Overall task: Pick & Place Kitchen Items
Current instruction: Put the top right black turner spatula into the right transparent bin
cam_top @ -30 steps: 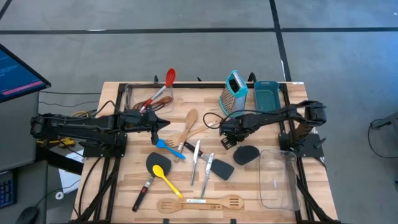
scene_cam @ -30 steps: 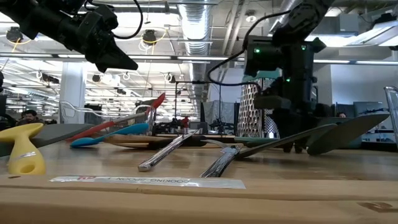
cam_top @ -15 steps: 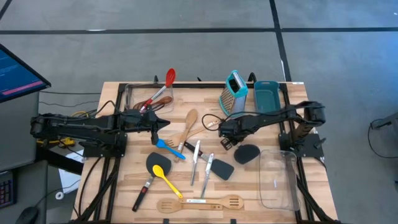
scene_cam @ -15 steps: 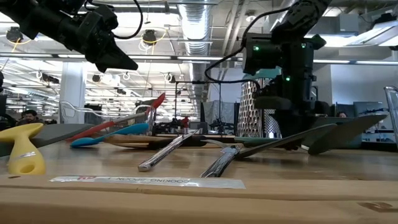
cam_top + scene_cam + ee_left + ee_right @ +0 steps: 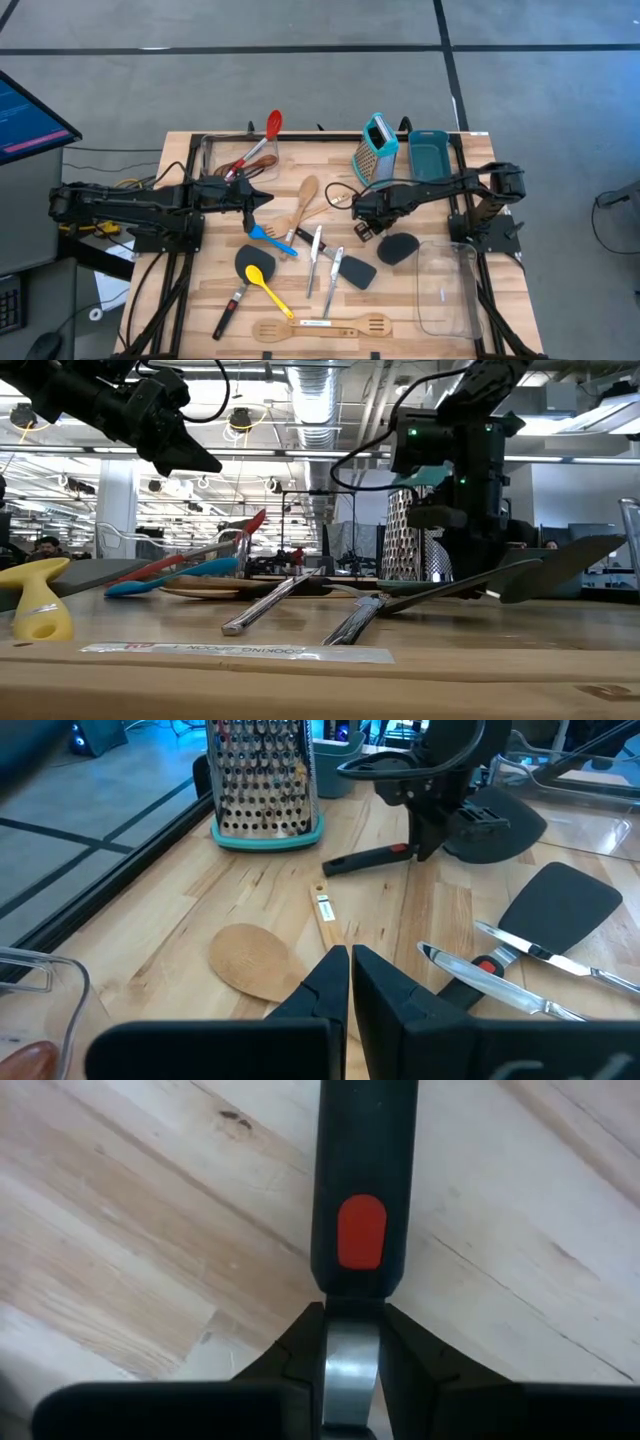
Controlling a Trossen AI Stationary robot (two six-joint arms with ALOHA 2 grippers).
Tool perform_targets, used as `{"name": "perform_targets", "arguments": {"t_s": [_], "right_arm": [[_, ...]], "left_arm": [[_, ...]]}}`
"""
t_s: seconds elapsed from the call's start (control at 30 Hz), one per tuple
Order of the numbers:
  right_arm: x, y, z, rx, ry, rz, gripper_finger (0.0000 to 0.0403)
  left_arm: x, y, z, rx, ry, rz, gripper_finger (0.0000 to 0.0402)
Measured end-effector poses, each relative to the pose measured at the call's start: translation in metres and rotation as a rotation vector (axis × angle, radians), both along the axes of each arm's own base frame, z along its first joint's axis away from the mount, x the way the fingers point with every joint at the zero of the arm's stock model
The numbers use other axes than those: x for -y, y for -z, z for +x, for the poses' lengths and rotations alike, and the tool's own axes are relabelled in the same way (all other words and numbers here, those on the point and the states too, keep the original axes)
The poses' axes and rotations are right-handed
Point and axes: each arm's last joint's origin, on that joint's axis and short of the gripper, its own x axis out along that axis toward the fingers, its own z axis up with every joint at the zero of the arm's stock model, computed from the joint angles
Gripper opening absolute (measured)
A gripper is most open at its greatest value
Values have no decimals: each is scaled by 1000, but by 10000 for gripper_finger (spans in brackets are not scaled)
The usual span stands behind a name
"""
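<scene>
Right gripper (image 5: 362, 228) clamped on spatula (image 5: 396, 246) shank, its handle (image 5: 362, 1190) cut off in wrist view; left gripper (image 5: 268, 200) closed, empty, above table (image 5: 420, 330).

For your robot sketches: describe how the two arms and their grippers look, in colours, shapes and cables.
Both arms are black, jointed and slender. The left gripper ends in two tapered, pointed black fingers. The right gripper hangs from a boxy black wrist with small green lights, with a black cable looping beside it.
</scene>
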Motion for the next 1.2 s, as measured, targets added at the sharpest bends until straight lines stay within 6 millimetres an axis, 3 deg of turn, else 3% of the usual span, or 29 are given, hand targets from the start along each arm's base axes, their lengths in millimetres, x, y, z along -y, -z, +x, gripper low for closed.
{"name": "perform_targets", "arguments": {"t_s": [0.33,0.67,0.9,1.2], "right_arm": [[1,-24,20,88,-58,-16,58],[3,-82,47,166,-128,-214,58],[-32,-127,45,161,-117,-335,58],[-93,-161,0,271,32,-368,58]], "left_arm": [[0,0,0,0,2,-1,3],[0,0,0,0,2,-1,3],[0,0,0,-1,1,-1,3],[0,0,0,-1,-2,1,3]]}}
